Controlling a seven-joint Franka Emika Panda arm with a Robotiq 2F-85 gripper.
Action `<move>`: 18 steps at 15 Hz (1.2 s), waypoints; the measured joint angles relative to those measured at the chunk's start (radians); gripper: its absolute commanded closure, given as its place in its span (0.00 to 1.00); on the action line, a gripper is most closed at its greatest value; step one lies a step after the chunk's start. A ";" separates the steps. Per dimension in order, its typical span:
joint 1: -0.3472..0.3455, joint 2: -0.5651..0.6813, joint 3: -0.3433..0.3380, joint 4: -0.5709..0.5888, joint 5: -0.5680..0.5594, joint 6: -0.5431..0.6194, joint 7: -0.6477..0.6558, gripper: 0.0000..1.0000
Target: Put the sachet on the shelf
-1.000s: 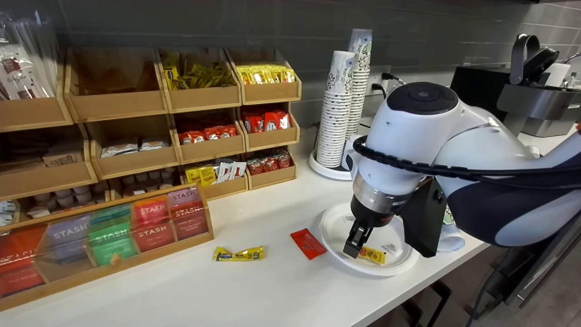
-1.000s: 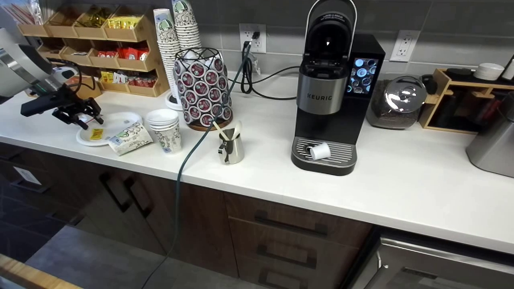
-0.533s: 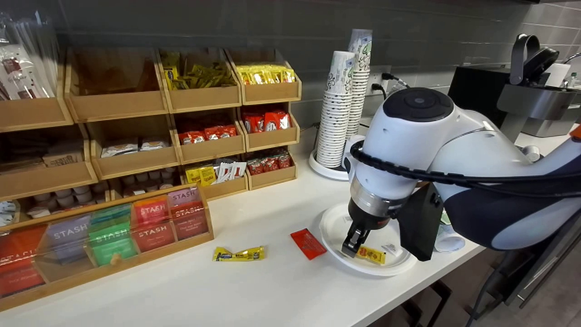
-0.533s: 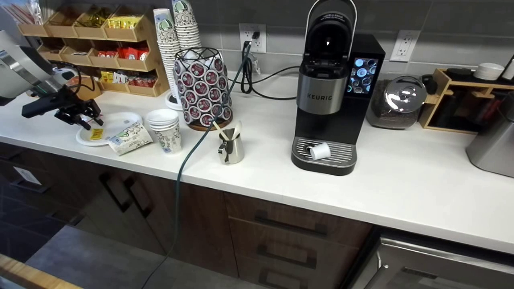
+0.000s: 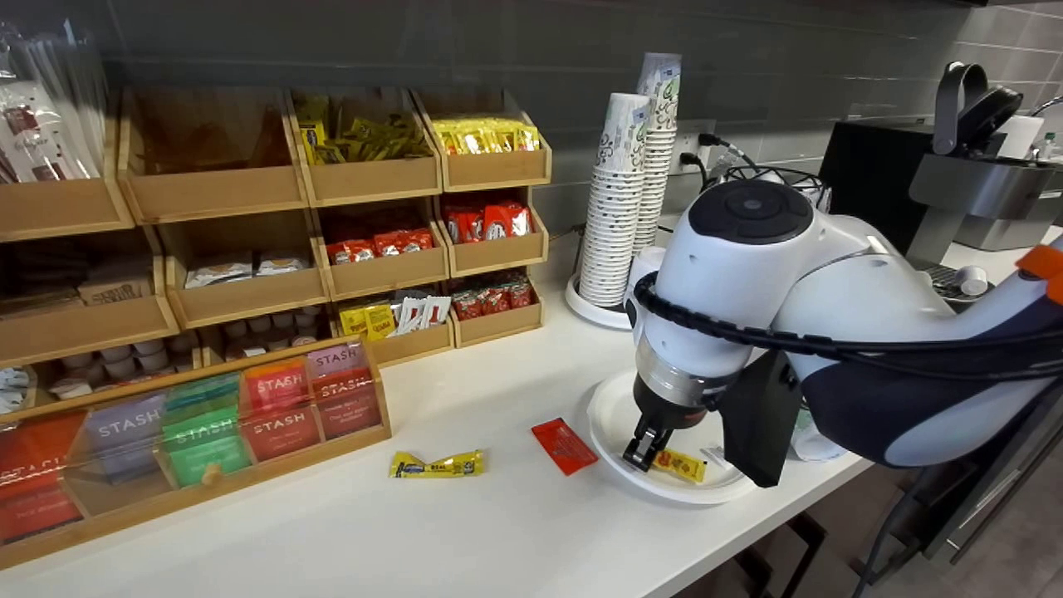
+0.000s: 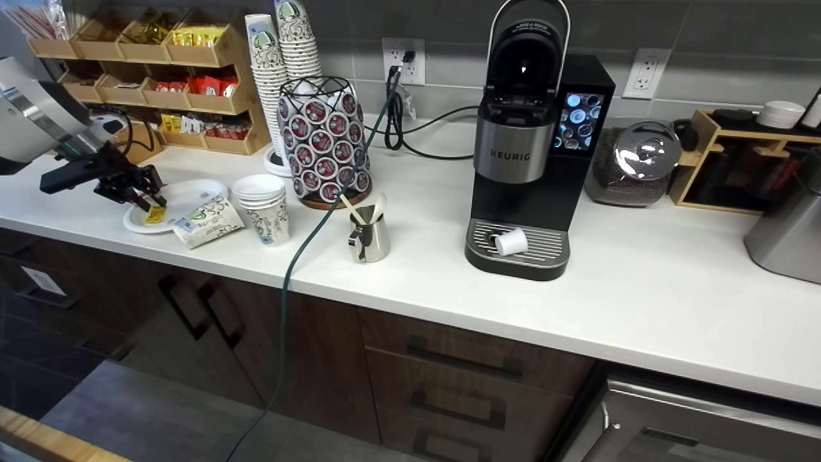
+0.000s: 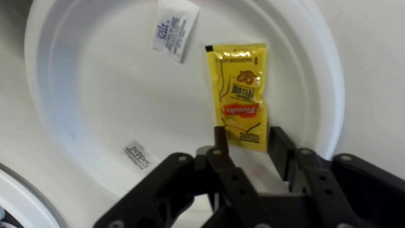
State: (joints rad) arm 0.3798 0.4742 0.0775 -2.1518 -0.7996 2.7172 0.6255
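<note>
The sachet (image 7: 242, 85) is a flat yellow French's packet lying on the white plate (image 7: 332, 82). It also shows in both exterior views (image 5: 683, 467) (image 6: 154, 216). My gripper (image 7: 248, 130) is open, with one finger on each side of the sachet's near end. There is a small gap at the right finger; whether the left finger touches the sachet I cannot tell. In both exterior views the gripper (image 5: 639, 458) (image 6: 152, 204) is low over the plate. The shelf (image 5: 494, 171) is a light wooden rack with three tiers of packet compartments, and also shows at the back left (image 6: 249, 96).
Salt (image 7: 173, 28) and pepper (image 7: 139, 155) packets lie on the plate. A red packet (image 5: 564, 446) and a longer yellow packet (image 5: 436, 465) lie beside it. Tall cup stacks (image 5: 613, 241), a tea tray (image 5: 328, 454), a lying cup (image 6: 208, 221) and upright cups (image 6: 264, 215) stand around.
My gripper has moved down and slightly towards the sachet, so its fingertips are now at the sachet's end. The plate seems shifted very slightly. The gripper has partly closed.
</note>
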 measured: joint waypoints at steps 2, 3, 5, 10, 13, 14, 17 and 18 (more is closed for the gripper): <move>0.003 0.003 -0.003 0.004 -0.001 0.000 0.004 1.00; 0.005 0.004 -0.004 0.005 -0.001 0.000 0.006 1.00; 0.007 0.005 -0.007 0.006 -0.002 0.000 0.011 1.00; 0.012 0.005 -0.011 0.007 -0.004 0.000 0.022 1.00; 0.012 -0.035 -0.021 0.006 -0.004 0.070 0.063 1.00; 0.010 -0.065 -0.028 0.004 -0.004 0.100 0.085 1.00; -0.005 -0.160 -0.048 0.003 0.006 0.160 0.155 1.00; -0.013 -0.186 -0.054 0.004 0.012 0.175 0.180 1.00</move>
State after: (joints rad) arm 0.3666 0.2883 0.0233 -2.1474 -0.7880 2.8920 0.8055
